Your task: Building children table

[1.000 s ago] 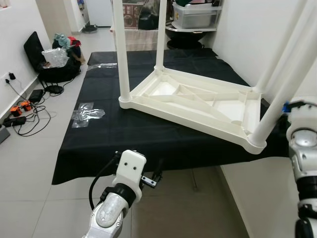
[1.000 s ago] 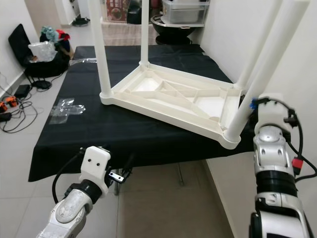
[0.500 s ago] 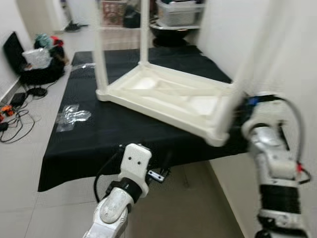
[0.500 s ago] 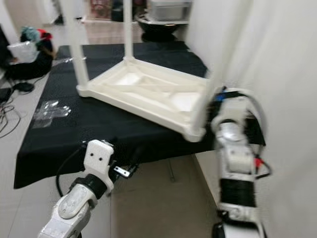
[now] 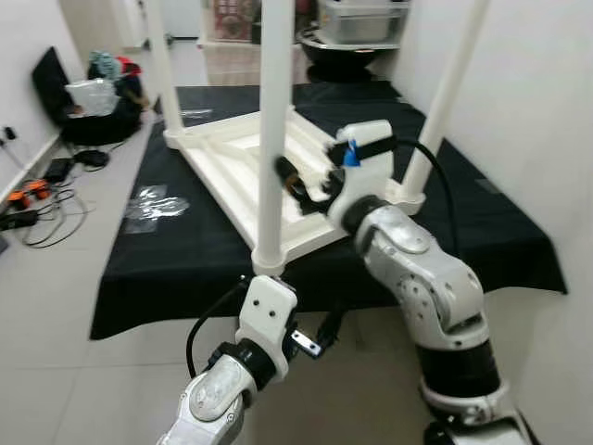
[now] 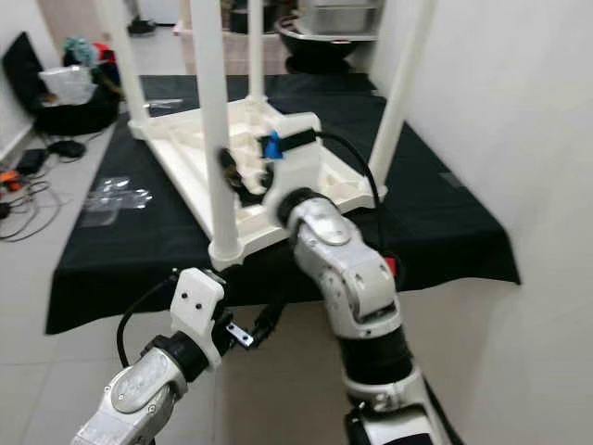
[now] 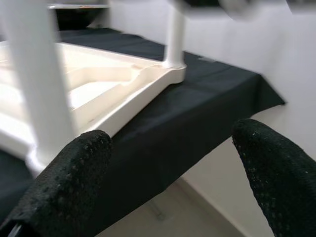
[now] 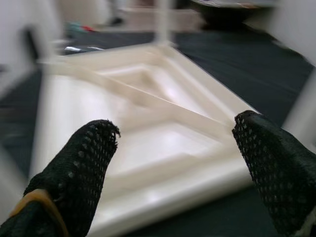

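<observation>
We judge right pincer (image 5: 301,181) nearer: agape, empty, beside near leg (image 5: 274,139) of upturned children table (image 6: 278,139); leg axis vertical. Left pincer (image 5: 320,336) agape in front of counter (image 5: 482,232) edge.

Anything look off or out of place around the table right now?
The white children's table lies upside down on the black cloth, legs up, and its near corner sits at the cloth's front edge. Crumpled clear plastic wrap lies loose on the cloth. Nothing looks broken.

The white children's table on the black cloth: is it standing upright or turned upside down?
Upside down: the white table rests on its top on the black cloth, ribbed underside showing, legs pointing up.
</observation>
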`<state>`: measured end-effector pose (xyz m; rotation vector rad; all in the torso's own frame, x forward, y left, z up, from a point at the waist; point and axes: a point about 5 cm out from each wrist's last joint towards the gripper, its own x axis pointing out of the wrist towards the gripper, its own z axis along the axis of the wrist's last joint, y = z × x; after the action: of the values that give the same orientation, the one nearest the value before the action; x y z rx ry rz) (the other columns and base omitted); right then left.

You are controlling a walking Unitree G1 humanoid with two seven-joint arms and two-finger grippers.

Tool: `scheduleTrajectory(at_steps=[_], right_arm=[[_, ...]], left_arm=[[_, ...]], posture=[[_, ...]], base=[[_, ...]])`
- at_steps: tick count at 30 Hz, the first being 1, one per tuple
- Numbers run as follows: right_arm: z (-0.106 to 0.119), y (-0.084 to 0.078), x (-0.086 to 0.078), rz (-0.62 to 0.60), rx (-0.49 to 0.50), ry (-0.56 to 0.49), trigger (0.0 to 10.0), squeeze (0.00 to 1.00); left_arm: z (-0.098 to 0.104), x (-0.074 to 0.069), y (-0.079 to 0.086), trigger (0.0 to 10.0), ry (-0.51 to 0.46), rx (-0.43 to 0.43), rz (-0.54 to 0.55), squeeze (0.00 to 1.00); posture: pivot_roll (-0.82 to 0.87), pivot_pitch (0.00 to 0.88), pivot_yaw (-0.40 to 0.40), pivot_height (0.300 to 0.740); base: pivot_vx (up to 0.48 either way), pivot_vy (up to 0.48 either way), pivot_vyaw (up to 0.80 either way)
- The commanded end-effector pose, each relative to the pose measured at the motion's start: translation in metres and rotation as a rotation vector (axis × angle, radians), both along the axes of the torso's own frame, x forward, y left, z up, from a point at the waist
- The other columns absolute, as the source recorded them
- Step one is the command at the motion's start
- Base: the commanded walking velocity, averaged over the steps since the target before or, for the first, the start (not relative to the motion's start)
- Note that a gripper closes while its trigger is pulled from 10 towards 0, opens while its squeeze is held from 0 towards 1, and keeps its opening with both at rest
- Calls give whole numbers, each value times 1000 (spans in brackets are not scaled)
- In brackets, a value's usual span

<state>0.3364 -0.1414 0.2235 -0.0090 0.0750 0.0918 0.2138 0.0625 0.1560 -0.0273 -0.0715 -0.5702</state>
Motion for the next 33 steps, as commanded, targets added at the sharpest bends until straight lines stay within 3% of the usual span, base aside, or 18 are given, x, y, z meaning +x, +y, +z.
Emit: scheduleTrajectory(at_steps=[1,2,3,6,9,13,19,21,22,24,25,28,33], right_arm=[[1,-9,1,-56,-13,-7,10000,0],[0,-36,3,-206,-54,-2,10000,0],[0,-36,3,-206,-54,-2,10000,0],[-1,-71,-1,-441,-101,-13,10000,0],[-4,-88,-6,-554,-108,-13,10000,0],[-7,-94,-8,-586,-108,-4,10000,0],[-6,-88,-8,-570,-73,-20,10000,0],[-4,-81,-8,-559,-60,-32,10000,0],[-4,-81,-8,-559,-60,-32,10000,0],[-4,-79,-10,-558,-51,-32,10000,0],[-4,-79,-10,-558,-51,-32,10000,0],[-3,-76,-12,-548,-34,-41,10000,0],[0,-75,-13,-543,-24,-52,10000,0]], left_arm=[[0,1,-1,10000,0,13,-2,0],[6,7,-4,10000,-25,12,-30,0],[6,7,-4,10000,-25,12,-30,0],[11,19,-7,10000,-92,100,-135,0],[13,32,-3,10000,-103,122,-188,0],[21,47,1,10000,-106,91,-218,0],[27,71,4,10000,-112,77,-258,0],[29,96,9,10000,-118,104,-241,0],[29,96,9,10000,-118,104,-241,0],[36,117,13,10000,-129,107,-211,0],[36,117,13,10000,-129,107,-211,0],[47,142,18,10000,-143,109,-145,0],[57,160,18,10000,-146,99,-99,0]], posture=[[53,20,-69,740],[55,14,-67,740],[55,14,-67,740],[52,8,-65,740],[45,6,-56,740],[45,7,-49,740],[38,10,-43,740],[30,11,-34,740],[30,11,-34,740],[22,15,-24,740],[22,15,-24,740],[14,20,-14,740],[11,21,-9,740]], base=[[0,0,0],[0,0,0],[0,0,0],[0,0,0],[0,0,0],[0,0,0],[0,0,0],[0,0,0],[0,0,0],[0,0,0],[0,0,0],[0,0,0],[0,0,0]])
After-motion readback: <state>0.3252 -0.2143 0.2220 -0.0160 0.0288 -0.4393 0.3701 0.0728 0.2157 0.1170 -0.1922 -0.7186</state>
